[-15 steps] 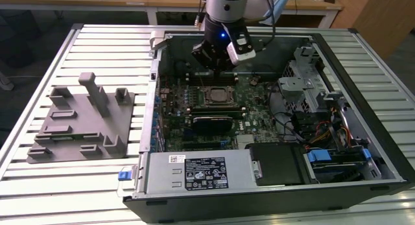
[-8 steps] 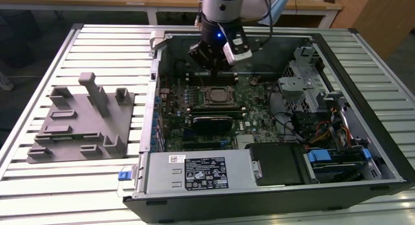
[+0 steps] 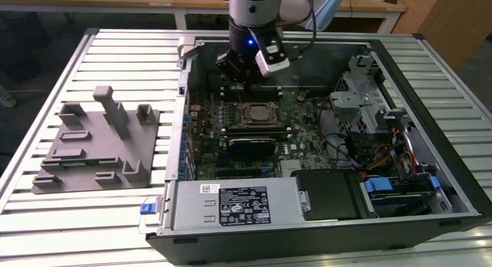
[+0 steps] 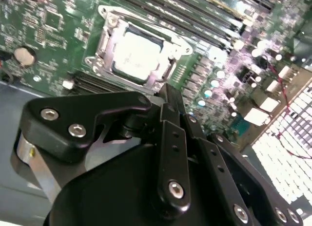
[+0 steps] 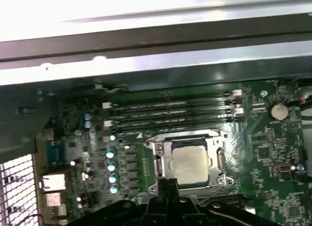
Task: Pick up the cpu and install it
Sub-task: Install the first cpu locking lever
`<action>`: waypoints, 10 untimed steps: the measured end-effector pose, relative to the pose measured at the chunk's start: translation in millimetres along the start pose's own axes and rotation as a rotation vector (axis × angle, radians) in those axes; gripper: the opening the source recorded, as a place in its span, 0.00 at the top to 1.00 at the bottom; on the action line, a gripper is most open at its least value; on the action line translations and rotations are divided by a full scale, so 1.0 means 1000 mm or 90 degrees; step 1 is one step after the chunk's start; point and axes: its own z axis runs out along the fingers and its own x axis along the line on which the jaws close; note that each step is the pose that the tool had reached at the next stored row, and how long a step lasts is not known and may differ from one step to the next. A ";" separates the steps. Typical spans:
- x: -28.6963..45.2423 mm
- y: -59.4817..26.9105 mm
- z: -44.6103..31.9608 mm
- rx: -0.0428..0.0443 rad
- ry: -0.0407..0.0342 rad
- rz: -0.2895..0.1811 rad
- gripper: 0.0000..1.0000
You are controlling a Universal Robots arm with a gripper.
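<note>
The cpu (image 5: pixel 190 163) lies flat in its socket (image 5: pixel 157 163) on the motherboard (image 3: pixel 303 141), directly below the claw (image 5: pixel 169 186) in both wrist views, its pale metal top square inside the frame. The claw hangs just above the socket's near edge, inside the open case (image 3: pixel 430 163). In the second wrist view its fingers (image 4: pixel 171 105) come together to one narrow tip with nothing between them, so the claw is closed and empty.

Judging from this, the chip is already seated and the work is at the placing stage. To do this step well, the chip should sit level with all four edges inside the frame and no corner riding up; any pressing should be straight down and light, since pins under it would bend easily. The memory slots (image 5: pixel 170 109) lie just beyond the socket, away from the claw, so sideways motion should stay small. The grey tray (image 3: pixel 96 146) sits well off on the surface (image 3: pixel 46 221), outside the case.
</note>
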 end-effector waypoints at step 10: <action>0.0221 -0.0012 0.0008 -0.0018 -0.0109 -0.012 0.89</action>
